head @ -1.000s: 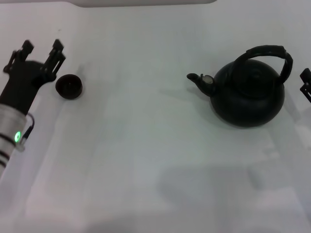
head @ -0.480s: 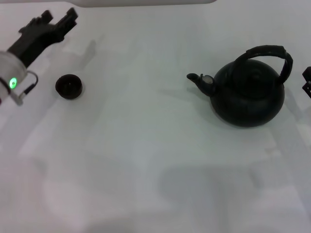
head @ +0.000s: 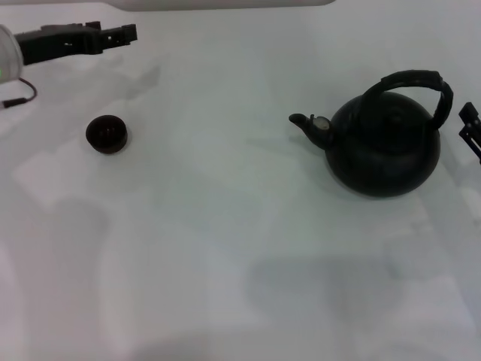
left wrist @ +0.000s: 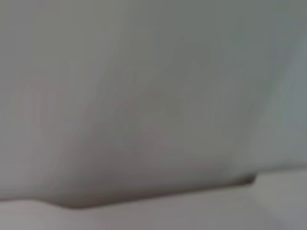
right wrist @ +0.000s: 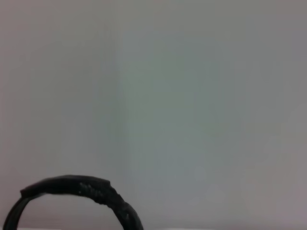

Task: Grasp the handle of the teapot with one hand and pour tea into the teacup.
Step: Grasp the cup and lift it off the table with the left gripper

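The black teapot (head: 383, 147) stands on the white table at the right, its short spout (head: 302, 122) pointing left. Its thick arched handle (head: 412, 79) stands upright over the lid; part of the hoop also shows in the right wrist view (right wrist: 76, 186). The tiny black teacup (head: 106, 134) sits far to the left, upright and alone. My left gripper (head: 128, 33) hangs at the far left back, pointing right, behind the cup and clear of it. My right gripper (head: 470, 124) shows only partly at the right edge, just right of the handle and not touching it.
The white tabletop (head: 225, 226) stretches between cup and teapot. A pale raised edge (head: 225, 4) runs along the back. The left wrist view shows only a blank pale surface (left wrist: 144, 96).
My left arm has swung back from beside the teacup to the far left back, now pointing right. My right gripper has shifted slightly at the right edge. Teapot and cup have not moved.
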Robot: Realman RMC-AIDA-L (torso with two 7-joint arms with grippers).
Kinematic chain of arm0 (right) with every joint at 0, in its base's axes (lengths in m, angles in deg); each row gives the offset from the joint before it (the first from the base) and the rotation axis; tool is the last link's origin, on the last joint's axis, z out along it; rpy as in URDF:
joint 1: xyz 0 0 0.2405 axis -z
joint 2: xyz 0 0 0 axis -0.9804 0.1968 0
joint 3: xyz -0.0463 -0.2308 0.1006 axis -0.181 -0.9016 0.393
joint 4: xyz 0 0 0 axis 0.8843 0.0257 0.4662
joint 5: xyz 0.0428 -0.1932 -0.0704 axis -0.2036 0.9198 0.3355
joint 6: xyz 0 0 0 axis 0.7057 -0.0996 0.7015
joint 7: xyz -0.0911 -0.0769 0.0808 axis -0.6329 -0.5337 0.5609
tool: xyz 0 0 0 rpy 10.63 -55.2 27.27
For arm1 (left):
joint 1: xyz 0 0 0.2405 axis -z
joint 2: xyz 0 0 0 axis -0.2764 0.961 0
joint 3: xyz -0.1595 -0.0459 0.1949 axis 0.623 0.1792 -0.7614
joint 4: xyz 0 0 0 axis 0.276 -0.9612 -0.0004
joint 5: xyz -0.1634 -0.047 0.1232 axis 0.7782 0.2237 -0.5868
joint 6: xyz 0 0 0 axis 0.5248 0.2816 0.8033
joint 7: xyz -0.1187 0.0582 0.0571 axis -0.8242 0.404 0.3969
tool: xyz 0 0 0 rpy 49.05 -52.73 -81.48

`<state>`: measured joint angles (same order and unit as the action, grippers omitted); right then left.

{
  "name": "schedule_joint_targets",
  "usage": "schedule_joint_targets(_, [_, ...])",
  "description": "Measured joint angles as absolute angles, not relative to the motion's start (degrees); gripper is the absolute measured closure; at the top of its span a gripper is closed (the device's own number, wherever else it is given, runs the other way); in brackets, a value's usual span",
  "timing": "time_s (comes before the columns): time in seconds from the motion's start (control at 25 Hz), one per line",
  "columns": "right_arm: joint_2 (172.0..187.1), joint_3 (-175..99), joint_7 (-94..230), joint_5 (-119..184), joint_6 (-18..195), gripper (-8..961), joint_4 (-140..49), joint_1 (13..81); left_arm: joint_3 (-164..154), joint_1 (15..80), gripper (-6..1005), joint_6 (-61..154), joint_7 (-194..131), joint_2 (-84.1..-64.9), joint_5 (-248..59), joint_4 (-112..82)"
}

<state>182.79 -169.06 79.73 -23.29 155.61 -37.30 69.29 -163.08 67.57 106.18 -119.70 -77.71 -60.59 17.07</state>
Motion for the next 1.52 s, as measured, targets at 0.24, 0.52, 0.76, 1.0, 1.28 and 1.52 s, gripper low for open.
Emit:
schedule_joint_targets(0.24, [182.69,-169.07,79.73,-23.29,155.14,78,-37.08,68.32,-163.09,72.52,198,112.64,-128.15,-77.81,-72.75,25.79])
schedule_joint_targets(0.52, [182.69,-169.07,79.73,-23.28,154.77,78,-36.98,68.11,-163.14,76.07,197,113.94,-133.79,-77.8,-85.69,26.92])
schedule_joint_targets(0.76, [182.7,-169.07,79.73,-23.28,154.67,78,-36.94,68.1,-163.17,76.95,197,114.19,-135.61,-77.8,-89.5,26.42])
schedule_joint_targets(1.0, [182.81,-169.01,79.72,-23.56,155.36,78,-36.87,68.7,-163.16,76.86,197,114.23,-135.76,-77.83,-89.74,26.4])
schedule_joint_targets(1.28, [182.82,-169.09,81.0,-23.79,157.68,79,-36.88,70.12,-163.16,76.55,197,114.19,-135.79,-78.11,-89.78,26.29])
schedule_joint_targets(1.52, [182.64,-169.16,84.35,-23.55,159.64,79,-37.66,71.45,-163.17,76.51,196,114.23,-135.97,-78.3,-90.0,26.09])
